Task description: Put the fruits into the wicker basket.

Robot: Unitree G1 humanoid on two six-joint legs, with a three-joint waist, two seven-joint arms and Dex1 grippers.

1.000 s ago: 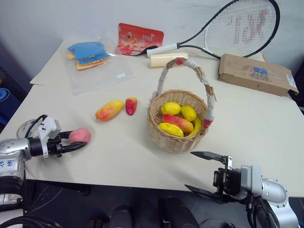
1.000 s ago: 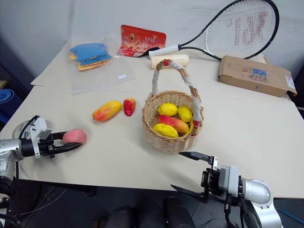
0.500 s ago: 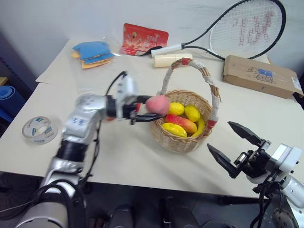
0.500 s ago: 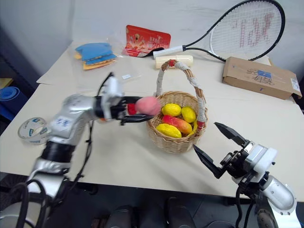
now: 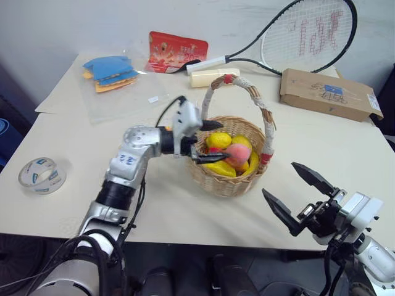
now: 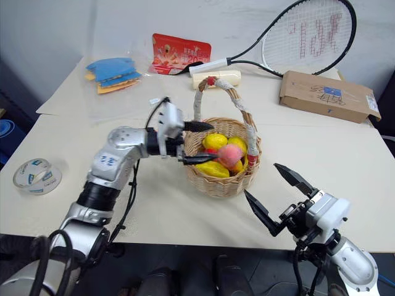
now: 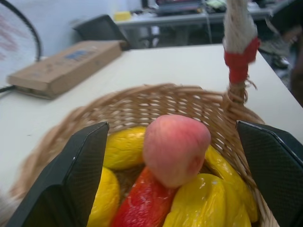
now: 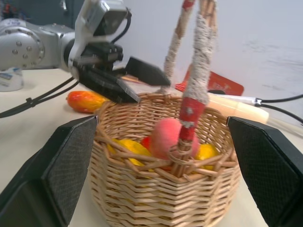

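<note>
Cream table (image 5: 345, 160), left pincer (image 5: 207, 142) spread over wicker basket (image 5: 229, 182) rim, right pincer (image 5: 296, 194) spread nearby

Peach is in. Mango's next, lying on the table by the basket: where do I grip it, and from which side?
Grip the mango across its narrow middle, coming in level from the left. It lies flat on its side on the table, long and rounded, so fingers closing across the short width should seat better than on the tapering ends. The left gripper, open at the wicker basket, looks nearer.
</note>
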